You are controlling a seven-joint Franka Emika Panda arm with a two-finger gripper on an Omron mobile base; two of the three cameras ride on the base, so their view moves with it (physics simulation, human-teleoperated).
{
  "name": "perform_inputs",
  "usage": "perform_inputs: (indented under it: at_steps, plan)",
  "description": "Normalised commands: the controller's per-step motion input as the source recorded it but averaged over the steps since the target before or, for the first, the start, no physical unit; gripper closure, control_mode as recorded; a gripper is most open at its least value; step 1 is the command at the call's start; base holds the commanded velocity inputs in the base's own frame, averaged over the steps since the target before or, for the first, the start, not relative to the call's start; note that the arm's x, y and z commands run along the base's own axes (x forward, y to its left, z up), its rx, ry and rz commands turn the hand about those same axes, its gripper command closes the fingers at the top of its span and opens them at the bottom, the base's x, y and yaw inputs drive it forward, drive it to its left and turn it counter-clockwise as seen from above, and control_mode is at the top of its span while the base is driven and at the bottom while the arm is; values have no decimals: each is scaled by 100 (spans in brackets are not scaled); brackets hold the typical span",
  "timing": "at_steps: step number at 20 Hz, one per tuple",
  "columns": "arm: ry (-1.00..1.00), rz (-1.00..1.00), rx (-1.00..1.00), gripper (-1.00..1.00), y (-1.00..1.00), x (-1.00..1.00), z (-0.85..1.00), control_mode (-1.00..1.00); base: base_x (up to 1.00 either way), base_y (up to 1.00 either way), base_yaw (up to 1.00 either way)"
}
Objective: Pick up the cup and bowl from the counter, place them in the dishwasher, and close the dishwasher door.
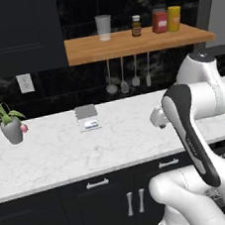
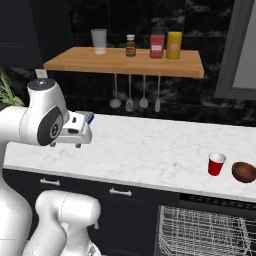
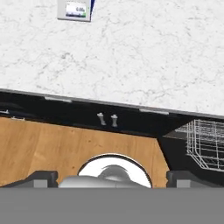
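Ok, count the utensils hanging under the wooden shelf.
4. The utensils hang in a row under the wooden shelf: first, second, third, fourth. None seem hidden.

Even, soft rendered light falls on the pale worktop (image 2: 150, 150), with only faint shadows under the cup (image 2: 216, 164) and bowl (image 2: 244, 172); the black back wall (image 1: 136, 1) stays dim. Pictures sharp, no glare.
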Motion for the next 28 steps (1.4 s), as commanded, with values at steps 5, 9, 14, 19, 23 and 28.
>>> perform_inputs:
  at_steps: [5, 9, 14, 19, 23, 28]
  plan:
    - [0, 0, 0, -100, 0, 0, 0, 100, -2, 23, -31]
    - [0, 0, 0, -100, 0, 0, 0, 100, 5, 39, -47]
    - [0, 0, 0, -100, 0, 0, 0, 100, 9, 3, -58]
    - [0, 0, 0, -100, 0, 0, 0, 100, 25, 1, -65]
    - [0, 0, 0, -100, 0, 0, 0, 100, 39, 2, -58]
    - [0, 0, 0, -100, 0, 0, 0, 100, 29, 26, -49]
